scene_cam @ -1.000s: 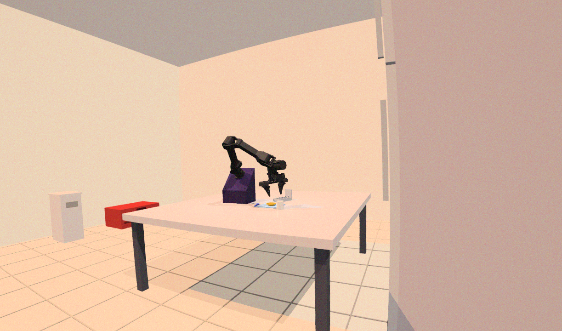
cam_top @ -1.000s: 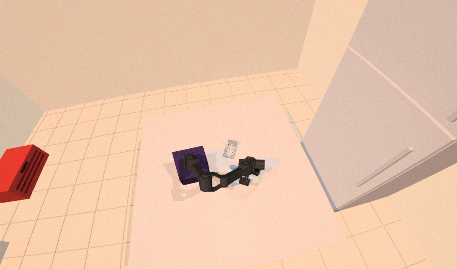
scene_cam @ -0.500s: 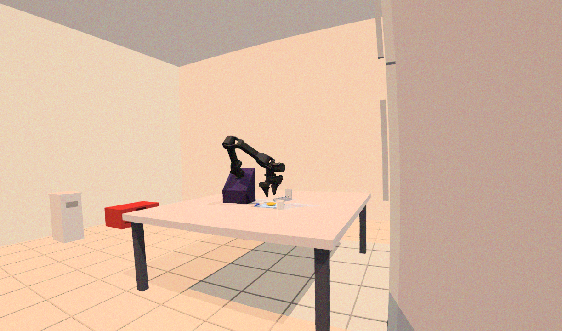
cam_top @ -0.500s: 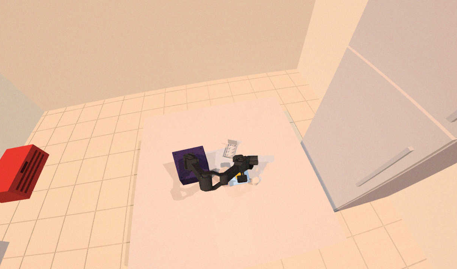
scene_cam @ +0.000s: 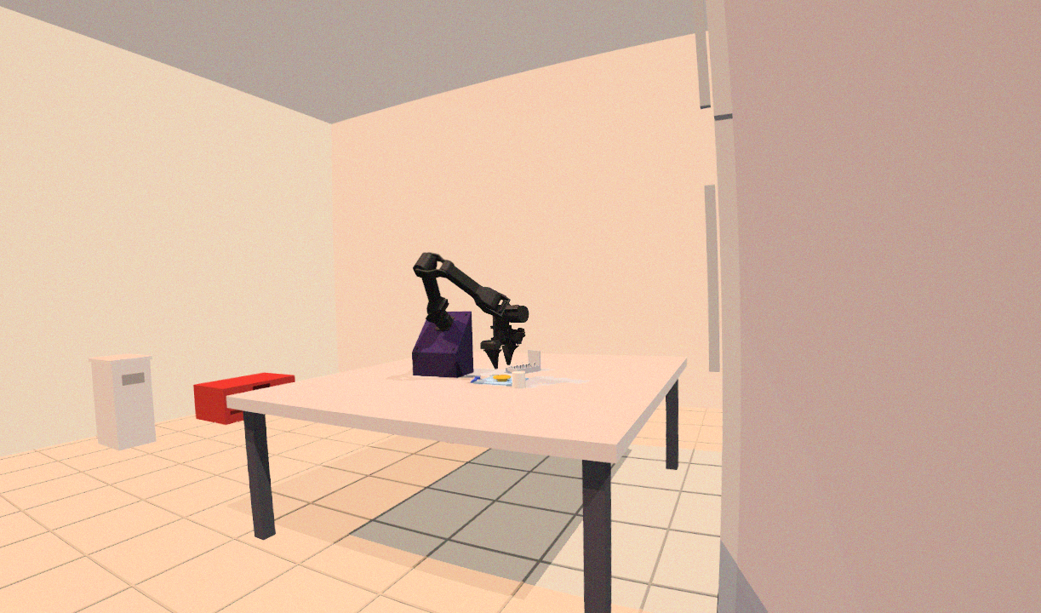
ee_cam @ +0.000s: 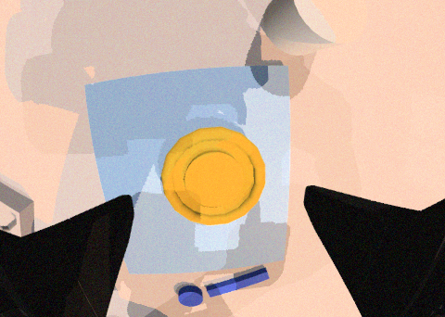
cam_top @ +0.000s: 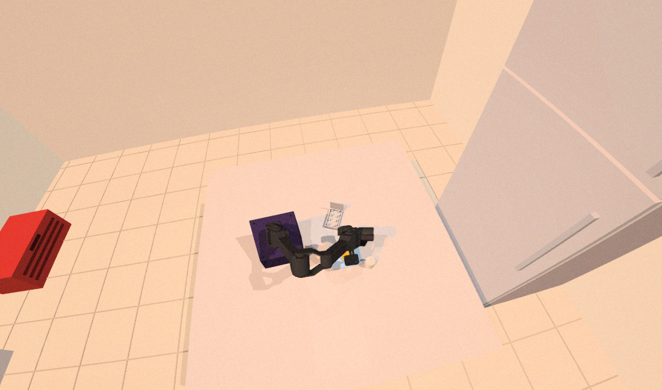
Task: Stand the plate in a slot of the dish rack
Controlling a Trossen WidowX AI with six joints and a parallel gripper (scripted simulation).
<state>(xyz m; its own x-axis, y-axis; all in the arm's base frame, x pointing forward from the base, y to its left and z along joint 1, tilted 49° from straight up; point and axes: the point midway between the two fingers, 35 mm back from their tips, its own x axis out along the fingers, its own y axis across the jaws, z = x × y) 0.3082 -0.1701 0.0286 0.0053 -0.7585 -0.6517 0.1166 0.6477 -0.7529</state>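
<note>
The small round yellow plate (cam_top: 345,255) (scene_cam: 501,378) (ee_cam: 213,175) lies flat on a light blue mat (scene_cam: 483,380) (ee_cam: 274,178). My gripper (scene_cam: 501,364) (ee_cam: 221,201) is open and empty, pointing down a little above the plate. In the wrist view the plate shows between and slightly beyond the two black fingertips, not touching either. The arm partly hides the plate in the top view. The small pale grey dish rack (cam_top: 331,227) (scene_cam: 523,369), with short uprights and a taller panel at one end, stands behind the mat. A corner of it seems to show at the wrist view's left edge.
A short pale cylinder (cam_top: 369,262) (scene_cam: 518,379) (ee_cam: 284,25) stands close to one mat corner. A blue disc (ee_cam: 190,296) and a blue bar (ee_cam: 238,282) lie beside the mat's opposite edge. The arm's purple base block (cam_top: 257,235) (scene_cam: 432,362) stands on the table (cam_top: 275,329) (scene_cam: 402,411).
</note>
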